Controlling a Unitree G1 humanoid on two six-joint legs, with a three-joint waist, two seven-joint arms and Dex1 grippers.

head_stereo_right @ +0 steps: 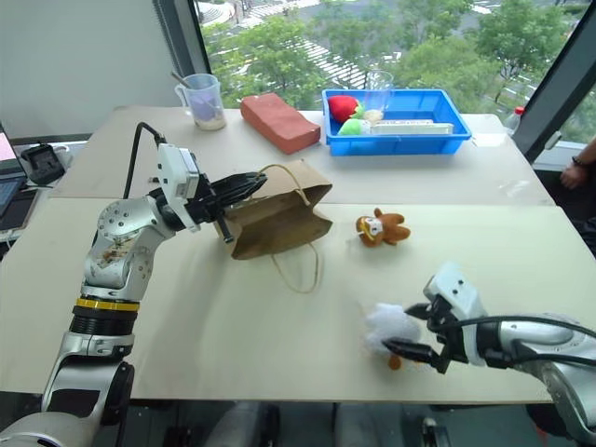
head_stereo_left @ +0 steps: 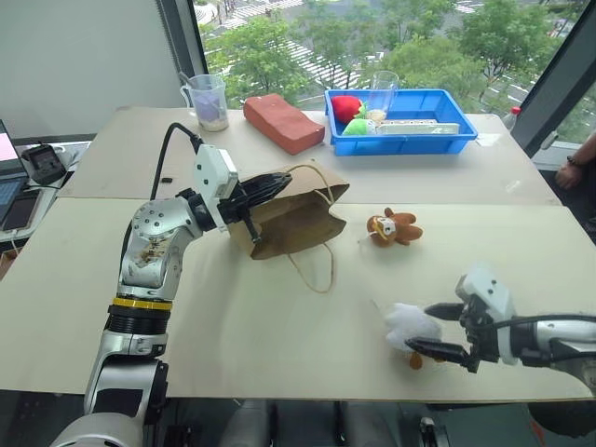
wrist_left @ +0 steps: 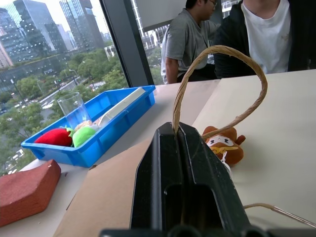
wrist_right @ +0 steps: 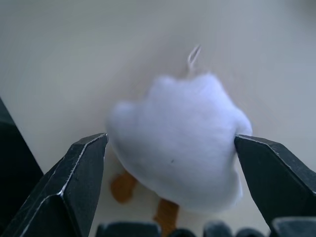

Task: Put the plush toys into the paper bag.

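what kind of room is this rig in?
Probably a high-rise office or lab used for demos: big windows looking down on treetops and streets, towers outside, pale tables pushed together, a laptop at the edge, people standing by.

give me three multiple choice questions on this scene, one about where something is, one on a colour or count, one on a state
1. Where is the teddy bear?
A. inside the tray
B. on the table beside the paper bag
C. in the right gripper

2. What colour is the tray?
A. blue
B. yellow
C. black

3. How is the right gripper?
A. shut on the bag's handle
B. shut on nothing
C. open, fingers either side of the white bird

Answers: 1 B, the bear lies on the tabletop right of the bag. 2 A, its walls are blue. 3 C, the wrist view shows a finger on each side of the bird.
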